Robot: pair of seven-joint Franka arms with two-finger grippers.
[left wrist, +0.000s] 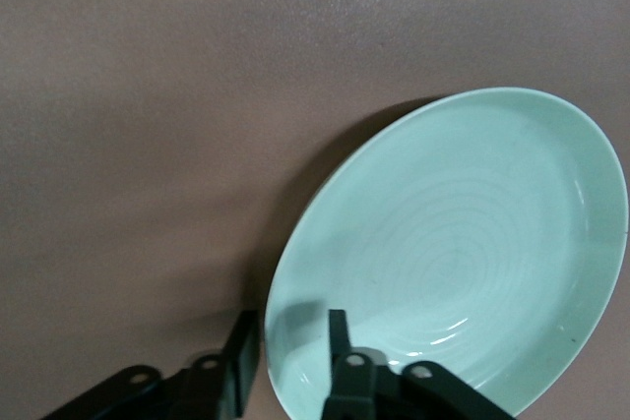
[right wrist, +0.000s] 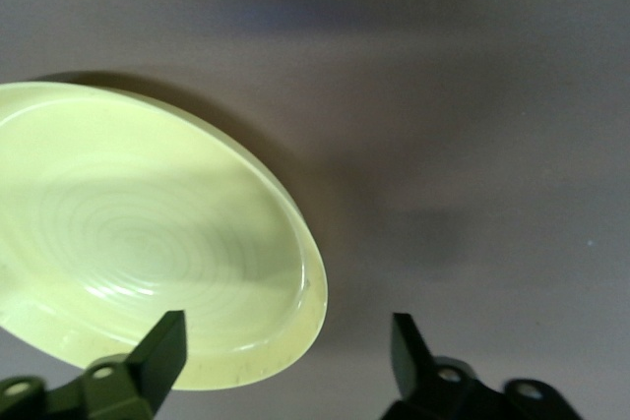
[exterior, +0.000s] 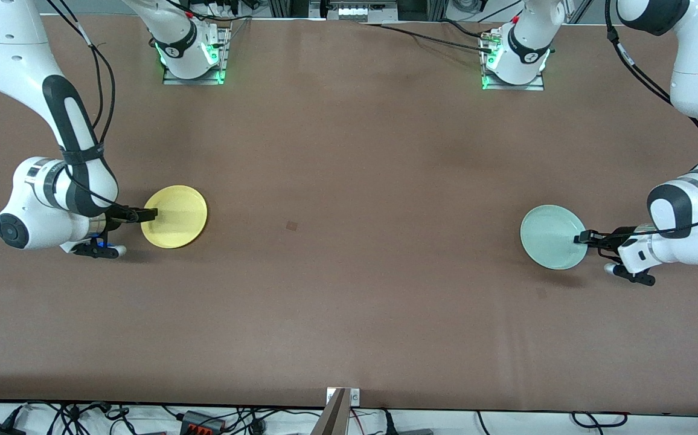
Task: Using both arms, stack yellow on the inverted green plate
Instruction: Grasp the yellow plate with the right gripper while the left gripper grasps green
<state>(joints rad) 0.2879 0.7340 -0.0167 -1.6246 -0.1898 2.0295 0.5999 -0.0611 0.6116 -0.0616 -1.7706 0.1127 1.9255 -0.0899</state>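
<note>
Front: yellow plate [exterior: 175, 225] and green plate [exterior: 553, 236] upright, well apart on tabletop [exterior: 349, 272]; stacking unstarted. Left wrist: left tool [left wrist: 285, 361] straddled green rim, closing. Right wrist: right tool [right wrist: 285, 356] apart around yellow rim.

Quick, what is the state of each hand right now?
Left hand: its fingers straddle the rim of the green plate; a firm grip cannot be told.
Right hand: open, fingers either side of the yellow plate rim.

We see a glossy, smooth pale mint-green ceramic-looking plate [left wrist: 463, 253] and a round pastel-yellow glazed plate [right wrist: 148, 243], faint rings inside, on the matt brown surface [exterior: 349, 272].
</note>
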